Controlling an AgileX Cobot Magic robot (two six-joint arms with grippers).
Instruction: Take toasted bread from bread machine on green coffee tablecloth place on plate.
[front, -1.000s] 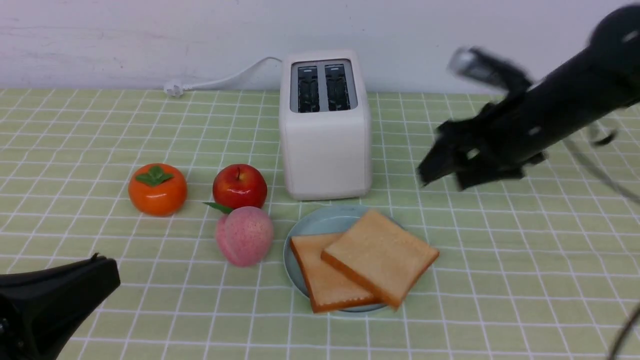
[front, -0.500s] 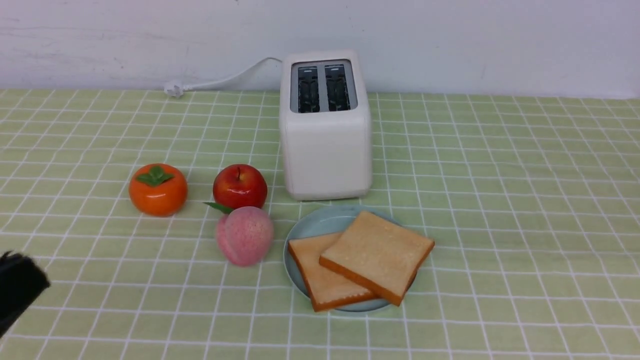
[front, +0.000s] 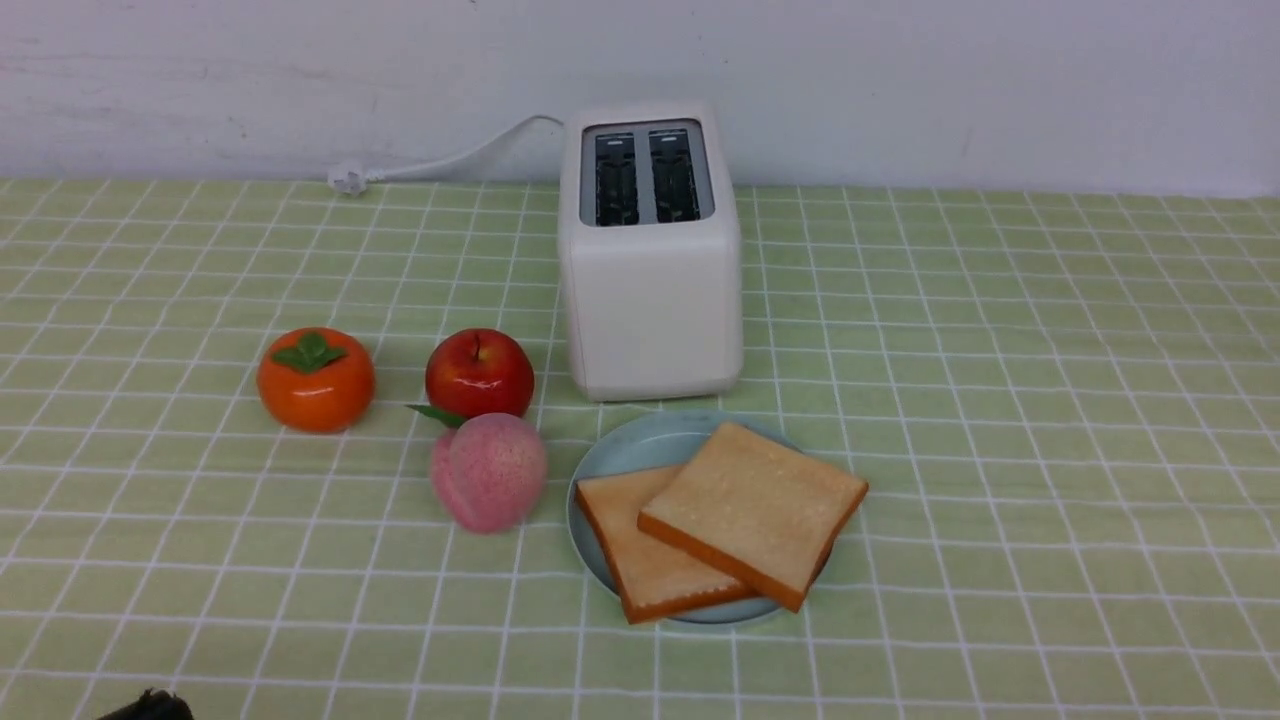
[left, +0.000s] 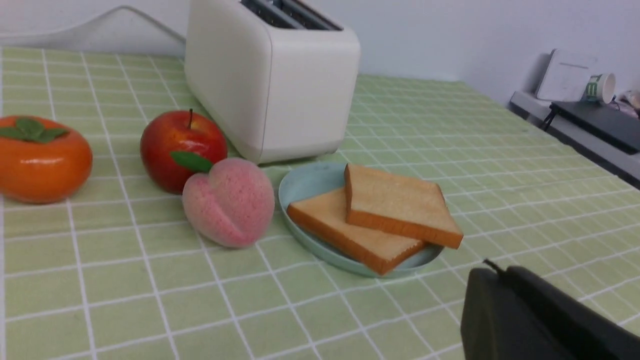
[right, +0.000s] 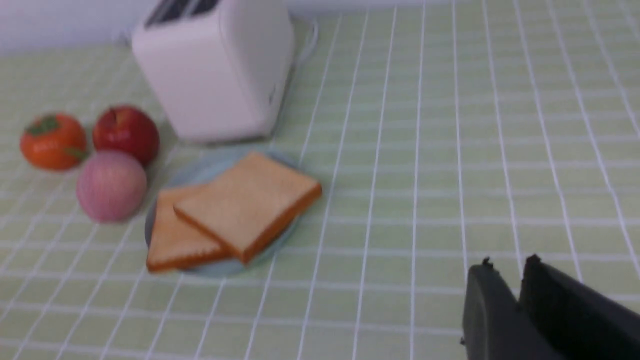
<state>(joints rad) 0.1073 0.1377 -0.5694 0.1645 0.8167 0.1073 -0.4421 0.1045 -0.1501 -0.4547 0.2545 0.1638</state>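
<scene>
The two slices of toasted bread lie on the pale blue-green plate (front: 620, 452) in front of the bread machine (front: 650, 300). The upper slice (front: 755, 510) overlaps the lower slice (front: 640, 545). The bread machine's two slots are dark and empty. All of it stands on the green coffee tablecloth (front: 1000, 400). My left gripper (left: 495, 270) is shut and empty, well above the cloth on the near side of the plate; only a black tip shows in the front view (front: 150, 705). My right gripper (right: 509, 262) is shut and empty, well back from the plate (right: 200, 172), and out of the front view.
An orange persimmon (front: 315, 380), a red apple (front: 479, 372) and a pink peach (front: 488, 470) sit left of the plate. The white cord (front: 450, 155) runs behind the bread machine along the wall. A side shelf with a cup (left: 600, 87) stands beyond the table's right edge.
My right arm has withdrawn out of the front view. My left arm has pulled back to the bottom left corner. The upper slice has settled a little on the plate.
</scene>
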